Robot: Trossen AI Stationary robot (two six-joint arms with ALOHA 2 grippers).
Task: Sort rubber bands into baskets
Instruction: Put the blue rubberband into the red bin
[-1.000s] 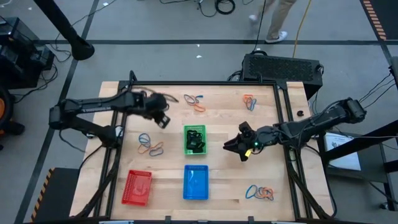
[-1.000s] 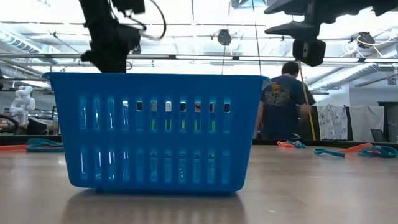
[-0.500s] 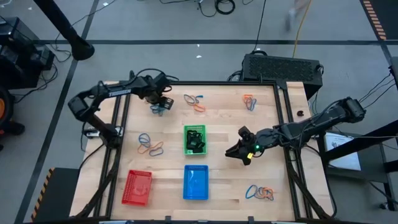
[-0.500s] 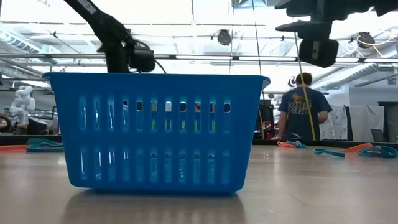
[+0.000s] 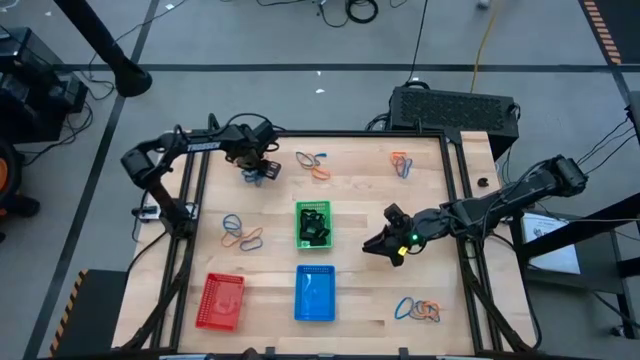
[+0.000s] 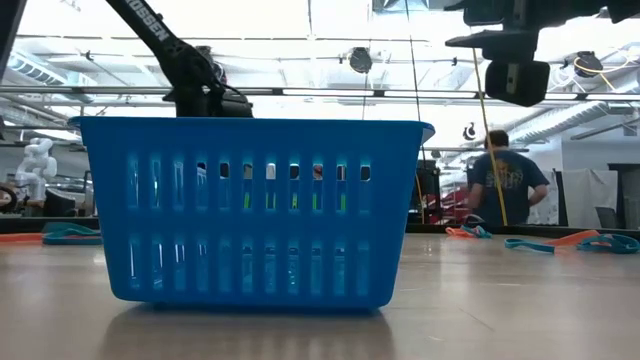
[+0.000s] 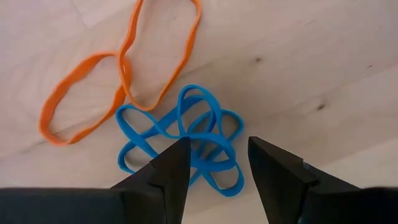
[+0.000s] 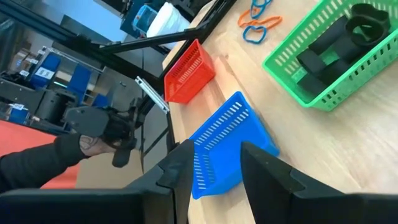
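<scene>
The left gripper point(image 7: 214, 163) hangs over a tangle of blue rubber bands point(image 7: 186, 137) near the table's far left corner, fingers apart with nothing between them; the knot lies straight ahead beneath the gap, two linked orange bands point(image 7: 121, 68) just beyond it, touching; the left arm is far nearer than the right. The right gripper point(image 5: 385, 247), jaws parted and empty, waits right of the green basket point(image 5: 313, 224) at mid-table; the blue basket point(image 5: 315, 293) and red basket point(image 5: 222, 301) sit by the near edge. The table point(image 5: 360, 300) is bare pale wood; a person point(image 6: 505, 190) stands in the room beyond.

A robotics lab: exposed ceiling pipes point(image 6: 330, 92), floor cables point(image 5: 350, 10), another robot point(image 6: 36, 160).
</scene>
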